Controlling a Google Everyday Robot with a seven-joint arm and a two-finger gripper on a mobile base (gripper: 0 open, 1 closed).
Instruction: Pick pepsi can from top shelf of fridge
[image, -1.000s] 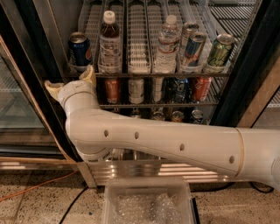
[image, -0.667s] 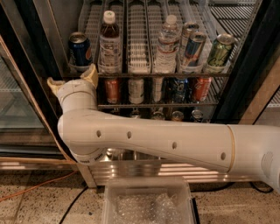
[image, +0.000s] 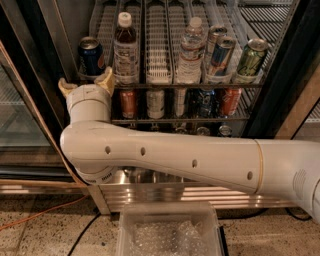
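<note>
The pepsi can (image: 91, 56), dark blue with a silver top, stands at the left end of the top shelf (image: 170, 84) of the black-framed fridge (image: 280, 75). My gripper (image: 85, 83) is right below and in front of the can, its two tan fingertips (image: 106, 76) spread apart on either side of the can's base, open and holding nothing. My white arm reaches in from the lower right across the fridge's lower half.
On the top shelf stand a brown tea bottle (image: 125, 46), a water bottle (image: 192, 49), two slim blue-silver cans (image: 221, 56) and a green can (image: 251, 59). The middle rack holds several cans (image: 155, 102). A clear plastic bin (image: 169, 234) sits on the floor below. An orange cable (image: 35, 217) runs at the left.
My gripper has shifted a little to the right and upward, closer under the pepsi can. The can has not moved.
</note>
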